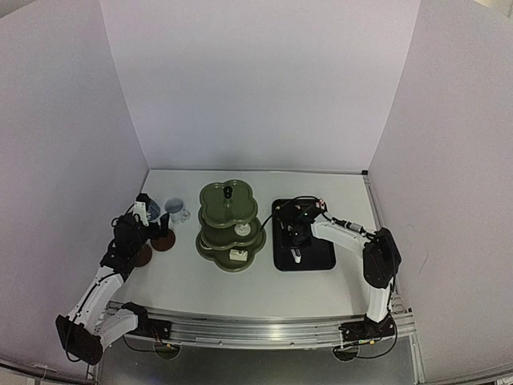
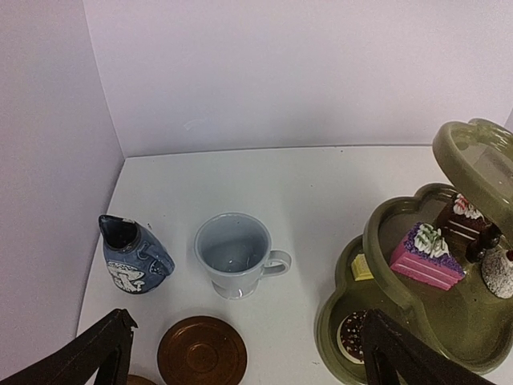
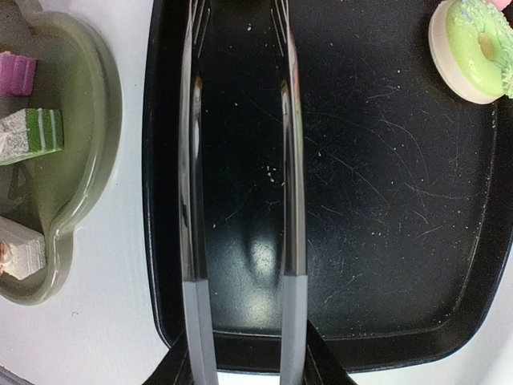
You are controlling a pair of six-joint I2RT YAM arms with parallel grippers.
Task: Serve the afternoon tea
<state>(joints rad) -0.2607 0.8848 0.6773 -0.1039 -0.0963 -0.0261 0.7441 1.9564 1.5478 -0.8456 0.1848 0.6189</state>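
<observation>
Right gripper [image 3: 244, 373] clamps the metal tongs [image 3: 190, 160] over the black tray [image 3: 385, 200]; left gripper [image 2: 244, 353] spread wide.

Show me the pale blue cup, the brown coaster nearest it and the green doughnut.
pale blue cup [image 2: 234, 253], left wrist view, inner bowl.
brown coaster [image 2: 202, 351], left wrist view, centre.
green doughnut [image 3: 460, 46], right wrist view, icing.

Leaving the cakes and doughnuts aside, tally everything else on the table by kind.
Cups: 2
Coasters: 2
Tiered stand: 1
Black tray: 1
Tongs: 1
Total: 7
</observation>
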